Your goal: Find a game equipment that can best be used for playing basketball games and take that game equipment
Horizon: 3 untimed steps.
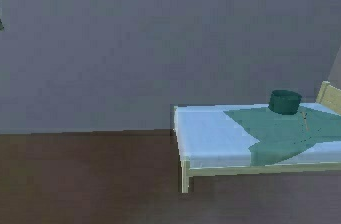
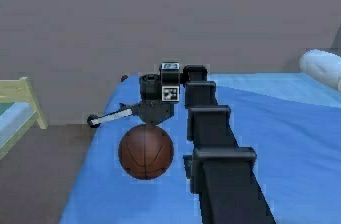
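Observation:
A brown-orange basketball [image 2: 145, 151] shows against the near left part of a blue bed [image 2: 288, 120] in the arm side view. My arm [image 2: 213, 140] reaches out across that bed. At its far end, just above the ball, sits the gripper's dark body, and its thin fingers of the gripper [image 2: 103, 119] point left past the bed's edge. I cannot tell whether it holds anything, nor whether it touches the ball.
A white pillow [image 2: 333, 70] lies at the blue bed's far right. In the forward view, a second bed with a light wooden frame [image 1: 184, 165] and a teal blanket carries a dark green round thing [image 1: 283, 100]. Its corner [image 2: 8, 105] shows at the arm side view's left. Dark wood floor [image 1: 68, 180] spreads before a grey wall.

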Available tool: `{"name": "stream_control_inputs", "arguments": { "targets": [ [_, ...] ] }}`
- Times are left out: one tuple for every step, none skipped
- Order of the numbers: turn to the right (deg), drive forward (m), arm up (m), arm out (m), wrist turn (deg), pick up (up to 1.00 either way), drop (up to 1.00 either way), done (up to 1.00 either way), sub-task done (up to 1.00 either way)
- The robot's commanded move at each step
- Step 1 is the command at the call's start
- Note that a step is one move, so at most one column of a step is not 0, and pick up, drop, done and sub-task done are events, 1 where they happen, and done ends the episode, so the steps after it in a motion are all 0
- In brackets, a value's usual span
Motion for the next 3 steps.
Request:
{"name": "stream_control_inputs", "arguments": {
  "targets": [
    [0.0, 0.0, 0.0, 0.0, 27.0, 0.0, 0.0, 0.0, 0.0],
    [0.0, 0.0, -0.26, 0.0, 0.0, 0.0, 0.0, 0.0, 0.0],
    [0.0, 0.0, 0.0, 0.0, 0.0, 1.0, 0.0, 0.0, 0.0]
  ]
}}
